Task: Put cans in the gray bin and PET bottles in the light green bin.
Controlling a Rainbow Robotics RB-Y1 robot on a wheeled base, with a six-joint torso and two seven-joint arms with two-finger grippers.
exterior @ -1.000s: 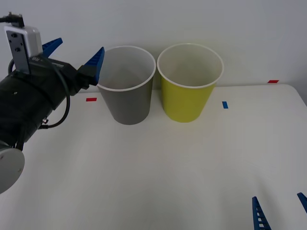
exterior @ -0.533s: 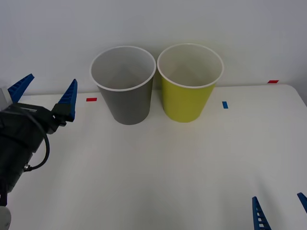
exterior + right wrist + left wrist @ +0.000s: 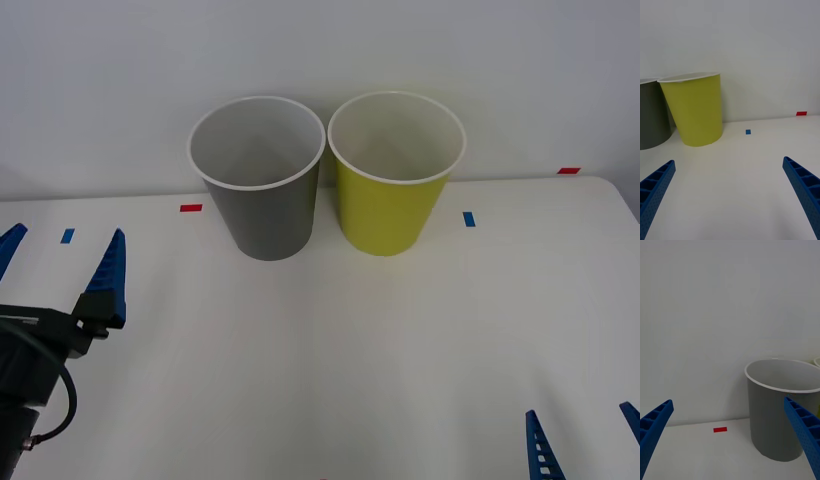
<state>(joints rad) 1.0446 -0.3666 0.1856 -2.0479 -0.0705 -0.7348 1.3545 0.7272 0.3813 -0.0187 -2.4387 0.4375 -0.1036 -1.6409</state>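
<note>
The gray bin [image 3: 266, 215] and the light green bin [image 3: 392, 215] stand upright side by side at the back of the white table [image 3: 330, 340]. What I can see of their pale insides holds nothing. My left gripper [image 3: 58, 262] is open at the front left, well away from the gray bin [image 3: 778, 420], and holds nothing. At the front right corner my right gripper [image 3: 585, 440] is also open and holds nothing, facing the light green bin [image 3: 696, 112]. Cans and PET bottles are out of view.
Small tape marks lie on the table: red [image 3: 190, 208] left of the gray bin, blue [image 3: 469, 218] right of the green bin, red [image 3: 568, 170] at the back right, blue [image 3: 67, 236] at the left. A white wall rises behind the bins.
My left arm has drawn back from beside the gray bin's rim, down and toward the table's front left. It stayed open. The bins and the right gripper have not moved.
</note>
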